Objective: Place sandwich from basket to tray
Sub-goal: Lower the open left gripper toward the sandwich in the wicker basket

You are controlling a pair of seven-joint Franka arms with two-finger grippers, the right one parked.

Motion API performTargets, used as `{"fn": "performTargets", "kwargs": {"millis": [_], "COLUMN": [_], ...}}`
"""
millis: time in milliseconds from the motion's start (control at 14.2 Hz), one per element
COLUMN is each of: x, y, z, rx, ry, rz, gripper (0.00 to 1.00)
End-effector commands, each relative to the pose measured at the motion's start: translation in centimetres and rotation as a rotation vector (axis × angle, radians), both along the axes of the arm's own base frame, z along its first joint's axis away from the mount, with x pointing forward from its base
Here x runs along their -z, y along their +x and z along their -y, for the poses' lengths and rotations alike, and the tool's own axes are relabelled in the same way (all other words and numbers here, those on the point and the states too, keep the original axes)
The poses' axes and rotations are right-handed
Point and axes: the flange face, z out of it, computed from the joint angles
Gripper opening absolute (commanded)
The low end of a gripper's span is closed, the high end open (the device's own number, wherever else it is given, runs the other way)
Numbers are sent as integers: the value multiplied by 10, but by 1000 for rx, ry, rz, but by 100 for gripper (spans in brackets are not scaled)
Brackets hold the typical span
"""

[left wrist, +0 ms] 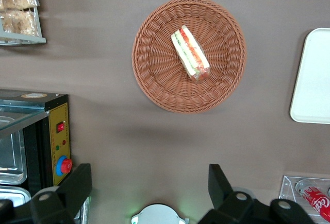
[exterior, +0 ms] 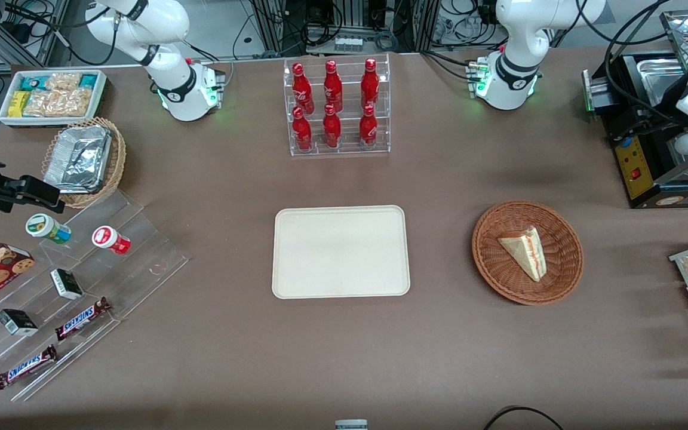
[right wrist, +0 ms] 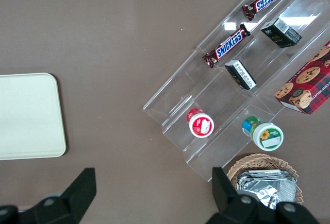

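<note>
Front view: the sandwich (exterior: pixel 525 250) lies in the basket (exterior: pixel 493 263) at right of frame, apart from the bare tray (exterior: pixel 340 251) at centre. Left wrist view: the gripper (left wrist: pixel 149 190) hangs high above the table, fingers spread wide, holding nothing. The sandwich (left wrist: pixel 190 53) looks soft, light and crushable, best pinched gently across its bread faces.

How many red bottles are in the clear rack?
6 red bottles in the clear rack: three on its upper tier, three on the lower. The open gripper hangs apart from the basket holding the sandwich.

6 red bottles (exterior: pixel 335 107) in clear rack (exterior: pixel 339 143); 2 Snickers bars (exterior: pixel 83 318).
</note>
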Motion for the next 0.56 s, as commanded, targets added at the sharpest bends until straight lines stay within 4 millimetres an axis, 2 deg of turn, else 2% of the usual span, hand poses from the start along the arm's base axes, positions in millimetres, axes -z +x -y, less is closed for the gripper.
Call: {"fn": "performTargets", "kwargs": {"millis": [0,71,212,353,494], "x": [-7,-5,14,43,83], "y": [6,10,25,42,50], "z": [7,10,12,18,23], "rx": [8,-1,-11,-127,-201], "ry": [-9,-8,-4,16,25], "rz": [-24,-27,-58,-84,-67], "gripper": [100,100,100,100,100]}}
